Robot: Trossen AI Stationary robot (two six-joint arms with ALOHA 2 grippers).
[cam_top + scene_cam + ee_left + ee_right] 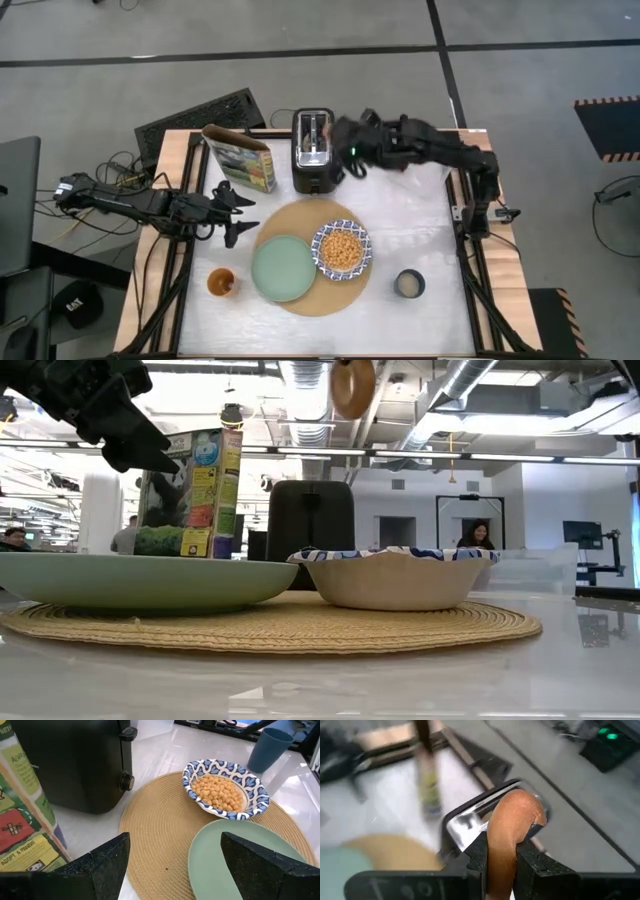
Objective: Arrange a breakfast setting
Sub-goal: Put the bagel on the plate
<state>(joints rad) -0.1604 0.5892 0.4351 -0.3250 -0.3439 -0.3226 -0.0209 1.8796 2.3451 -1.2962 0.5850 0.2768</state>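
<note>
The round tan mat carries the pale green plate and the blue-and-white bowl, which holds cereal. The orange-drink glass stands left of the mat and the dark mug right of it. My right gripper is shut on the brown bagel above the black toaster; the bagel also shows high up in the low view. My left gripper is open and empty over the mat's left edge. The apple and the spoon are out of view. My right gripper pinches the bagel between its two fingers, one on each flat face of the ring. The fingers slant down from the table's right side. The bagel stands on edge, sticks out past the fingertips and hangs clear above the toaster's top.
The panda-printed cereal box stands upright left of the toaster. A keyboard lies past the table's far left corner. Bare white tabletop lies right of the mat and along the near edge. People show in the room behind.
</note>
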